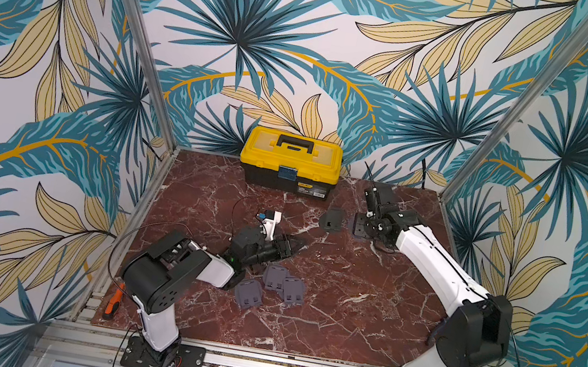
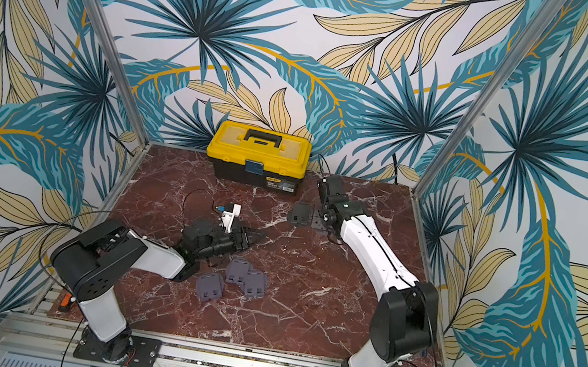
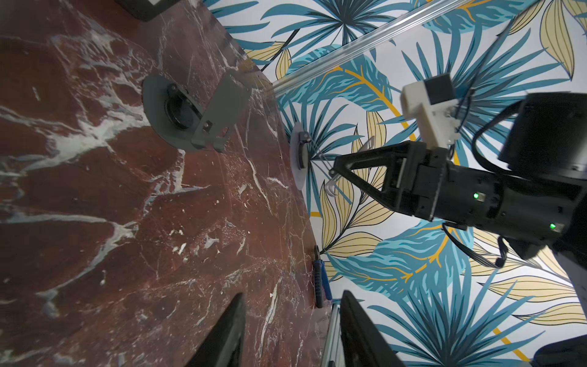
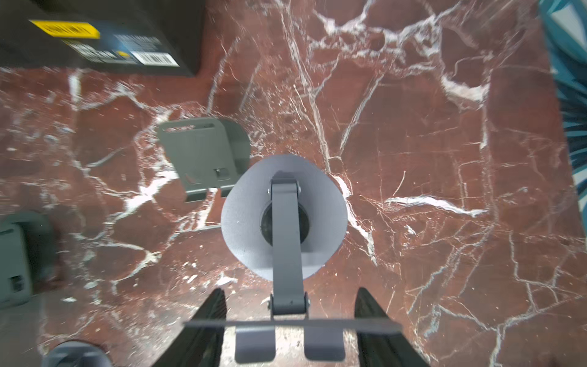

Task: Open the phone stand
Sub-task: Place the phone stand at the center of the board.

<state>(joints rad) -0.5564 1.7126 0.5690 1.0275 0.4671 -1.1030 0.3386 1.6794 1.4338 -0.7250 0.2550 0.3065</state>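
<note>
- Your right gripper (image 4: 289, 289) has its black fingers (image 4: 211, 321) closed on the side edges of the plate of the grey metal phone stand (image 4: 244, 228).
- The stand sits at the table's back right, just beside a darker grey stand (image 1: 333, 220) and near the yellow plastic toolbox (image 1: 290, 159).
- It has a round disc base and a narrow arm hinged at both ends. The flat plate has two hooked lips.
- Your left gripper (image 3: 293, 294) is about half spread and holds nothing, low over the red marble table (image 1: 344, 303).

matt grey metal-looking phone stand (image 4: 241, 222) in the right pincer (image 4: 290, 294); beneath it glossy, smooth, red marble-look table (image 4: 444, 143).
</note>
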